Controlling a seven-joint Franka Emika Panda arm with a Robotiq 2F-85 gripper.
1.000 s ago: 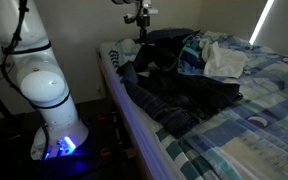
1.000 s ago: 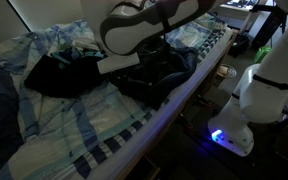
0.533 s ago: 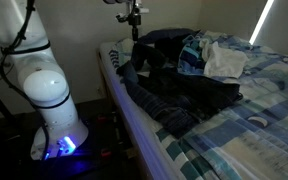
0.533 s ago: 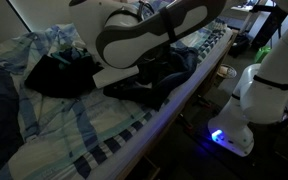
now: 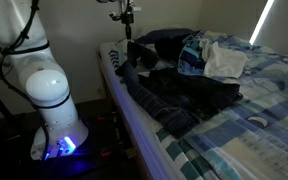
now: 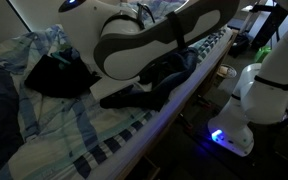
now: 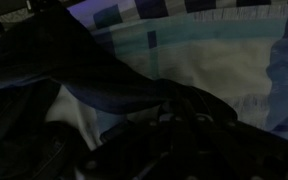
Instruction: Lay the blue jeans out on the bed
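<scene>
One arm [image 5: 44,88] at left. Gripper [image 5: 127,34] above far left corner of bed [image 5: 269,120], fingers pressed together; hold on denim unclear. Blue jeans [image 5: 189,95] crumpled near left edge, leg axis running far-left to near-right. White cloth [image 5: 224,62] far right.

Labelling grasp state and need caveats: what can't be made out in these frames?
- The gripper: tiny and dim in an exterior view; whether it holds the blue jeans is unclear.
- The jeans' middle and the gripper: blocked by the robot arm in an exterior view.
- Wrist view: dark and blurred; jaws lost against the fabric, the bed only partly lit.
</scene>
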